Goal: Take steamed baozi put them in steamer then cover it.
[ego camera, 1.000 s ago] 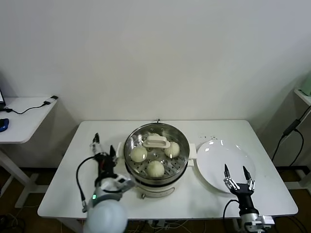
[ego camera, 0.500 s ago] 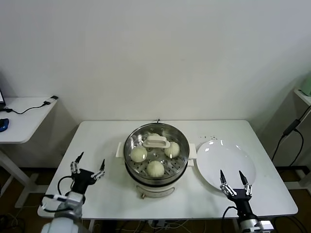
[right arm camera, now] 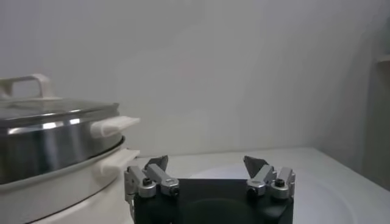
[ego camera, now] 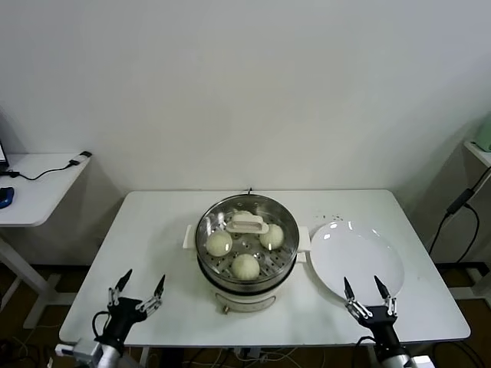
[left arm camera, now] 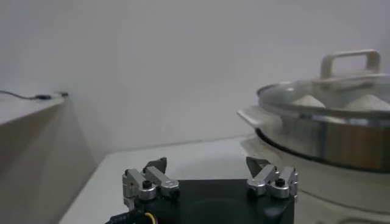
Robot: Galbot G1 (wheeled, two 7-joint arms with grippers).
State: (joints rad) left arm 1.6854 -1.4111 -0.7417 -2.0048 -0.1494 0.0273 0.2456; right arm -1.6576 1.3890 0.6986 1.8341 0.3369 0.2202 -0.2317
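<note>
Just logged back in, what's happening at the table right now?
Nothing is being handled. The steamer sits mid-table with the cover on it and four steamed baozi visible through the glass. The white plate beside it holds nothing. The left gripper and right gripper are both open, holding nothing, at the near table edge on either side of the steamer.

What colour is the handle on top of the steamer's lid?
White, on the clear glass lid; the handle shows best in the left wrist view.
</note>
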